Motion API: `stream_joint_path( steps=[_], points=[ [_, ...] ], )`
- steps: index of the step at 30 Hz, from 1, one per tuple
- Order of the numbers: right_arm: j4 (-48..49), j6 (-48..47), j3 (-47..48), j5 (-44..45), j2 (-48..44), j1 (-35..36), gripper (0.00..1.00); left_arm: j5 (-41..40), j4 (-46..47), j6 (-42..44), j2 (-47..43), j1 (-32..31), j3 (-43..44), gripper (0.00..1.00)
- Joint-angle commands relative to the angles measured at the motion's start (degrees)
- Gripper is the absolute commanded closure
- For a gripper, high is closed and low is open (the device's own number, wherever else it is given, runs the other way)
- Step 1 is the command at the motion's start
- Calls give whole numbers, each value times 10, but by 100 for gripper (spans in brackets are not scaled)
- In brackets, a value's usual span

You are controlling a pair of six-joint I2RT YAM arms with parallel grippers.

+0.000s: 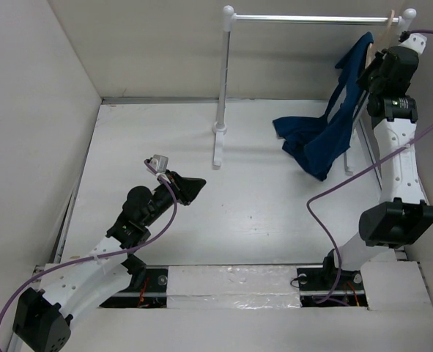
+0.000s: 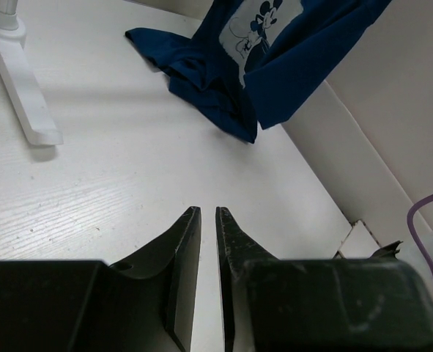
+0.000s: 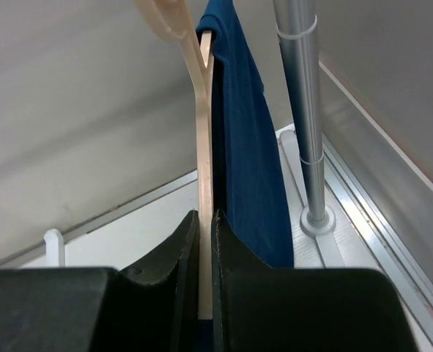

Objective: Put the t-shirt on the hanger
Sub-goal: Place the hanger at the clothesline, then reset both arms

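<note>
Over the table's [image 1: 260, 220] far right corner, I'm pinching the hanger [image 3: 204, 132] in the right gripper [image 3: 205, 217], t-shirt [image 3: 249, 161] draping off it. Next, I reckon, the barely parted, empty left gripper [image 2: 208, 216] stays put while the right one lets go of the hanger.

The small dark navy-blue cloth t-shirt [image 2: 201, 66] ahead of the black left gripper [image 2: 207, 211] bore a white square chest print [image 2: 249, 33] with a black-and-white cartoon figure. The thin wooden hanger [image 3: 205, 147] in the black right gripper [image 3: 204, 215] was pale beige. Left of that gripper, the rack [image 1: 223, 88] had silver posts and a silver bar. The cable [image 1: 308, 209] below it was purple.
</note>
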Motion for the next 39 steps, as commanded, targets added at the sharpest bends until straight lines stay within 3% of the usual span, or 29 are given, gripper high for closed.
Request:
stream_joint_path(
  steps=[1, 8, 11, 12, 13, 17, 19, 21, 25, 26, 27, 29, 31, 34, 39],
  points=[
    [54, 29, -19, -23, -21, -14, 100, -2, 26, 6, -6, -3, -2, 88],
    [67, 51, -47, -5, -46, -20, 89, -15, 24, 7, -13, -3, -5, 86],
    [69, 68, -53, -2, -59, -20, 59, -18, 23, 7, -13, -3, -6, 84],
    [69, 72, -54, -3, -70, -20, 44, -21, 23, 6, -13, -3, -6, 83],
    [69, 77, -54, -5, -74, -20, 36, -21, 23, 7, -13, -3, -5, 82],
    [63, 98, -49, -13, -100, -20, 31, -29, 22, 9, -12, -3, -6, 80],
    [61, 106, -51, -12, -124, -20, 19, -36, 20, 11, -11, -3, -6, 80],
    [68, 116, -63, -9, -146, -20, 0, -36, 21, 15, -9, -3, -5, 75],
    [118, 151, -153, 8, -238, -7, 0, -36, 27, 19, 4, -3, -5, 59],
    [135, 171, -183, -6, -289, 1, 0, -36, 32, 15, 9, -3, -5, 48],
    [174, 183, -250, -28, -318, 6, 0, -35, 35, 11, 10, -3, -3, 44],
    [221, 211, -322, -153, -399, 18, 0, -36, 28, -2, 15, -3, 11, 36],
    [316, 227, -434, -298, -446, 44, 0, -36, 17, -17, 11, -3, 23, 34],
    [394, 255, -560, -428, -514, 101, 0, -45, -16, -30, -9, -3, 49, 34],
    [346, 234, -712, -423, -598, 216, 0, -97, -91, -53, -98, -3, 55, 33]
  ],
)
